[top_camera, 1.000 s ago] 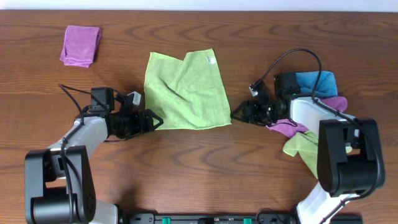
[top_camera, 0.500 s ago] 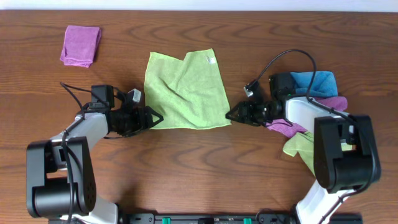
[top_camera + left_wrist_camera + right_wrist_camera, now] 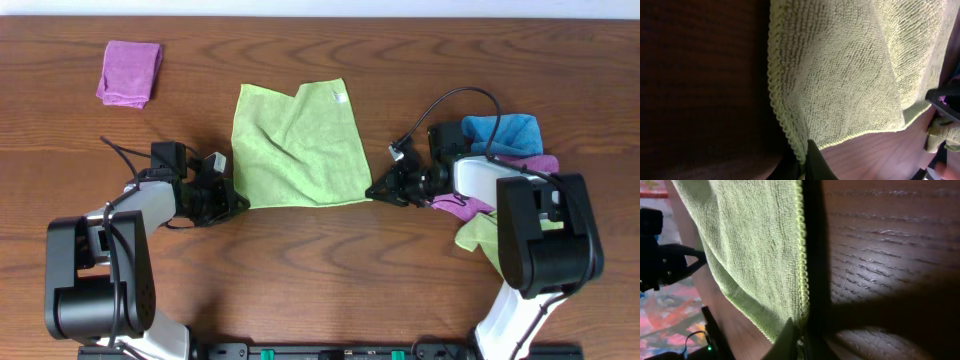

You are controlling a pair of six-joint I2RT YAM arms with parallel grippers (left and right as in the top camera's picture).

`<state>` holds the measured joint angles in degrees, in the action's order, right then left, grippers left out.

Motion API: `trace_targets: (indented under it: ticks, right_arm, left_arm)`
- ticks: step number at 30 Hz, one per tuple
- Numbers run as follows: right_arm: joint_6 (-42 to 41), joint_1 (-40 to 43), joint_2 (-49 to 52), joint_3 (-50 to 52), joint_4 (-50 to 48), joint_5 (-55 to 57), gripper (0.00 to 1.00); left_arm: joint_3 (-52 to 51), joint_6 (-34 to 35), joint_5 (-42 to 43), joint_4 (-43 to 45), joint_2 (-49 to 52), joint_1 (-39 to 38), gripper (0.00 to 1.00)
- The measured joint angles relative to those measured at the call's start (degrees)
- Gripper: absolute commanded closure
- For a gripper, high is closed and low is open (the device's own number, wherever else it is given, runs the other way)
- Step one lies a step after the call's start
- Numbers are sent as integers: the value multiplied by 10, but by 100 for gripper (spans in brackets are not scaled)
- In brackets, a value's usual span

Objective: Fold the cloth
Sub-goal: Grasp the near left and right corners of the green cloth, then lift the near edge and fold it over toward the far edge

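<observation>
The lime-green cloth lies spread and a little rumpled at the table's middle, its white tag near the far right corner. My left gripper is shut on the cloth's near left corner; the left wrist view shows the stitched edge running down into the pinched jaws of that gripper. My right gripper is shut on the near right corner; in the right wrist view the hem ends between the closed tips of the gripper.
A folded purple cloth lies at the far left. By the right arm sits a pile: a blue cloth, a purple cloth and another lime-green cloth. Both arms rest low on the wooden table.
Both grippers have closed on the cloth's near corners; a second ago they stood open at the corners.
</observation>
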<state>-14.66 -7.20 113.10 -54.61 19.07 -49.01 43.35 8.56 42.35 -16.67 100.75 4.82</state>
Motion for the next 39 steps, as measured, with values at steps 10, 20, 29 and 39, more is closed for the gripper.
trace_targets:
  ticks: [10,20,29,39]
  right_arm:
    - [10,0,0,-114,123,-20,99]
    - [34,-4,-47,-152,235,0,98]
    - [36,-43,-184,-152,292,82,98]
    - [6,-53,-195,-154,178,155,98]
  left_arm:
    - [27,17,16,-36,-3,0,94]
    - [62,39,21,-78,-144,0,94]
    - [62,50,7,-172,-244,0,94]
    - [62,84,-78,-104,-272,-2,94]
